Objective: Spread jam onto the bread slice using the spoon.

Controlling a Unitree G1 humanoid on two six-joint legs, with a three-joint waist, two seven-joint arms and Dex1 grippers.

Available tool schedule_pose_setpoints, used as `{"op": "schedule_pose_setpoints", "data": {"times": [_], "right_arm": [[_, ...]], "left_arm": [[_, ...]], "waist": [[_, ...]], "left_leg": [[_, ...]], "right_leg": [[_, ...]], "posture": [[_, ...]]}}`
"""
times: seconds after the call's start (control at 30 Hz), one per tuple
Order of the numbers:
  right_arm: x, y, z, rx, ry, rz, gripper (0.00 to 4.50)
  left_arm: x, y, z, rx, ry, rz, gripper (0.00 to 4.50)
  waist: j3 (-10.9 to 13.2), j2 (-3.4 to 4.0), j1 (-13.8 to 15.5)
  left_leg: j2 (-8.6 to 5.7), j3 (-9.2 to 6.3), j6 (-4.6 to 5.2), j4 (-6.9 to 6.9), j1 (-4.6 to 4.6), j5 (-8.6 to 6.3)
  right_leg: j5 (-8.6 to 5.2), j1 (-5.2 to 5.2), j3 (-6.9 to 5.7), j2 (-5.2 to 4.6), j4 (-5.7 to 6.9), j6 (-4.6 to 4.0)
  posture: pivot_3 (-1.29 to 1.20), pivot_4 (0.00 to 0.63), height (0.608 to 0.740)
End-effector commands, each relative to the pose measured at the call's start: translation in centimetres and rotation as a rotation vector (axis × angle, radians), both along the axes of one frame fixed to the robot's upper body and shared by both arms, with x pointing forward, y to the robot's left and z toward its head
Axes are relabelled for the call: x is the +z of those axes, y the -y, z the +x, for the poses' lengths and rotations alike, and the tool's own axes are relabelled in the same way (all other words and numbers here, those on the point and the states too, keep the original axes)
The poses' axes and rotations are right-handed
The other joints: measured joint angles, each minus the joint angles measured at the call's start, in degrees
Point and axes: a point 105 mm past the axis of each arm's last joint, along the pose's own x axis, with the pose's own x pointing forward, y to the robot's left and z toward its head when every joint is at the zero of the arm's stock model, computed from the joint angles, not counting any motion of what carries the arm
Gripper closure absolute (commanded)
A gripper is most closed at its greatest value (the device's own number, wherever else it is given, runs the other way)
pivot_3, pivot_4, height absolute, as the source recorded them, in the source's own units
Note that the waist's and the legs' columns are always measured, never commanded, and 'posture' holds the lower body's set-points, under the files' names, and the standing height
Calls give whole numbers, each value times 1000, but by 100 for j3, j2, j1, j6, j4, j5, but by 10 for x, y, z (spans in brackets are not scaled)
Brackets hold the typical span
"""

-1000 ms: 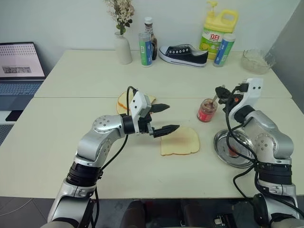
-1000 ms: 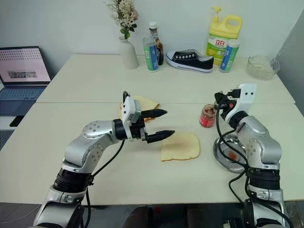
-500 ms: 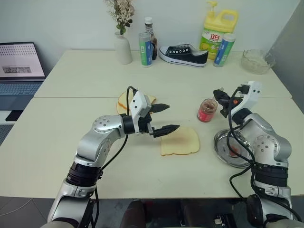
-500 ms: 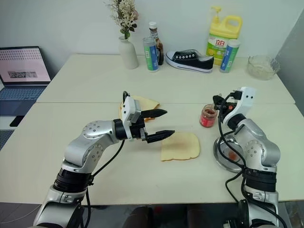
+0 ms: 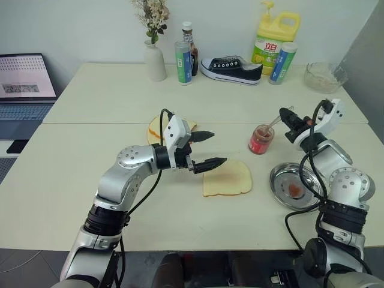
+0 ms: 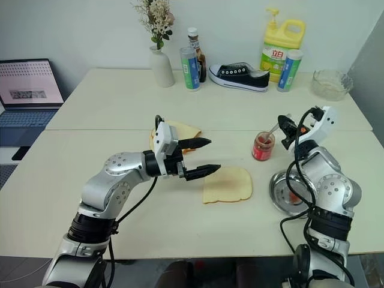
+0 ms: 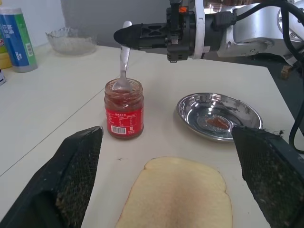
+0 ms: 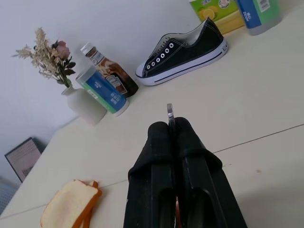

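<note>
A: Right gripper (image 5: 285, 116)?
B: Clamped shut on the spoon (image 7: 124, 57) handle, bowl end dipped into the jam (image 7: 124, 114) jar.

A: Left gripper (image 5: 207, 149)?
B: Spread wide, holding nothing, hovering over the near-left edge of the bread slice (image 5: 227, 178).

A: And the slice itself?
B: Flat on the table (image 5: 72, 174), between the two arms, plain on top as far as can be seen.

A: Jar?
B: Upright, lid off, just beyond the slice toward the right.

A: Around that?
B: Steel dish (image 5: 294, 186) near the jar with a red smear inside. Other bread (image 5: 157, 126) behind the left gripper. Shoe (image 5: 231, 68) and bottles along the far edge.
</note>
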Motion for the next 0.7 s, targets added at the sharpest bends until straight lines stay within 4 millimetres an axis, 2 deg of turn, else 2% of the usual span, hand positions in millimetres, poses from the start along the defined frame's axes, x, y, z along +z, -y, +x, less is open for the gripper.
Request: {"op": "schedule_pose_setpoints", "data": {"times": [0.03,0.47,0.7], "right_arm": [[17,2,-2,-3,50,35,4487],[19,12,-4,-45,46,61,4487],[21,15,-4,-61,53,139,4487]], "left_arm": [[10,2,0,-4,47,-10,0],[9,1,0,-11,48,-8,0],[9,0,0,-14,48,-2,0]], "waist": [[0,0,0],[0,0,-1],[0,0,-2]], "left_leg": [[0,1,0,0,0,0],[0,1,0,-1,-1,0],[0,2,0,-1,-1,0]], "right_leg": [[0,0,1,0,0,0],[0,-1,1,0,-1,0],[0,-1,1,0,-1,0]], "posture": [[0,150,740],[0,150,740],[0,150,740]]}}
